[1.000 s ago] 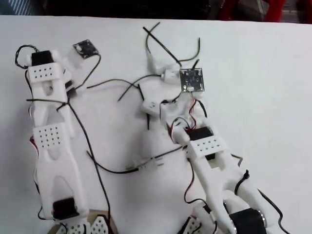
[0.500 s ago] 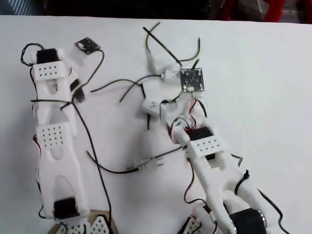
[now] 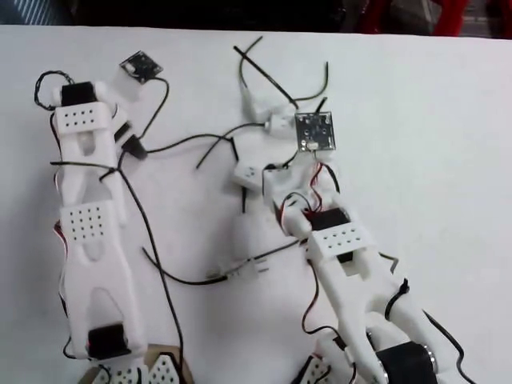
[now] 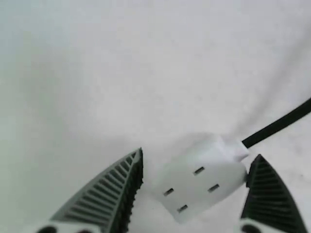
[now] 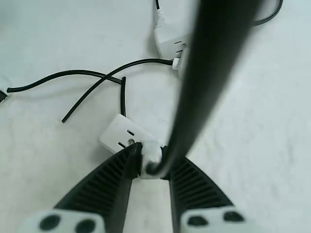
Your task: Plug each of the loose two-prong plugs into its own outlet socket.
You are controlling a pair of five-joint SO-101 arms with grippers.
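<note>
Standing by the table (image 3: 432, 88), I saw the right gripper (image 5: 151, 151) clamped tight on a white plug (image 5: 150, 164), whose black cable (image 5: 209, 73) rose straight up past the wrist. The plug was pressed against the end of a small socket block (image 5: 119, 133) lying flat near the middle of the table. The fingers hid the joint, so I could not tell whether the prongs sat in the slots or only butted the face. Over on the left, the left gripper (image 4: 198, 159) hung with its fingers spread wide on either side of a second socket block (image 4: 199, 182), not closed on it. That block's cord (image 4: 277, 124) trailed away. A loose connector (image 3: 248, 270) lay between the two arms, nearer their bases.

The worry, to my eye, was that nothing held the middle block. A push from the plug could skid it across the table or tip it rather than seat the prongs. A slightly crooked approach would jam the prongs on the face. The stiff cable could also twist the plug in the grip, and the crossing cords might drag a neighbouring piece along.
</note>
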